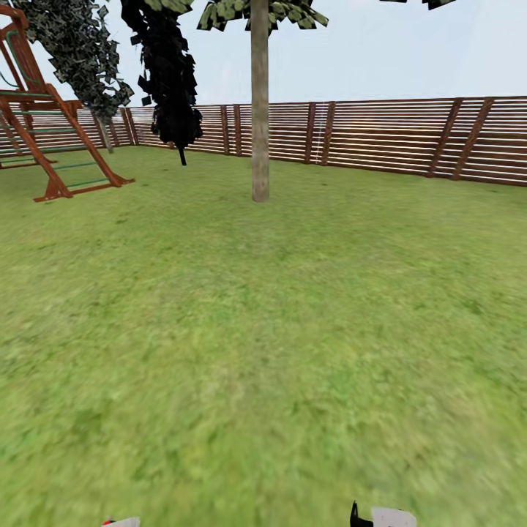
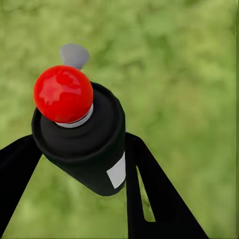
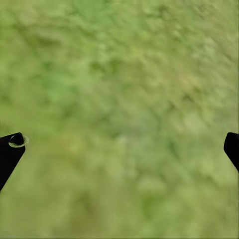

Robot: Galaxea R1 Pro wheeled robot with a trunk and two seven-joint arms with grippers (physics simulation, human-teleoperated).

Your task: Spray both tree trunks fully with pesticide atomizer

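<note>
Now, pesticide atomizer (image 2: 82, 139) gripped between left tool (image 2: 79, 159) fingers, right tool (image 3: 119, 149) spread wide.

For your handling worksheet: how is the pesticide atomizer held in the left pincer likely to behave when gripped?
The pesticide atomizer looks rigid, so it probably won't deform. Its rounded black body could twist between the left pincer's fingers. The glossy red tip seems slippery.

The atomizer (image 2: 82, 137) has a glossy red tip that catches highlights, above a matt black, plastic-looking body with a pale label. The left gripper (image 2: 74, 164) fingers are matt black. The lawn (image 1: 263, 351) looks rough and mottled. The fence (image 1: 395, 135) is brown slatted wood. The trunk (image 1: 260, 110) is pale, smooth and matt.
</note>
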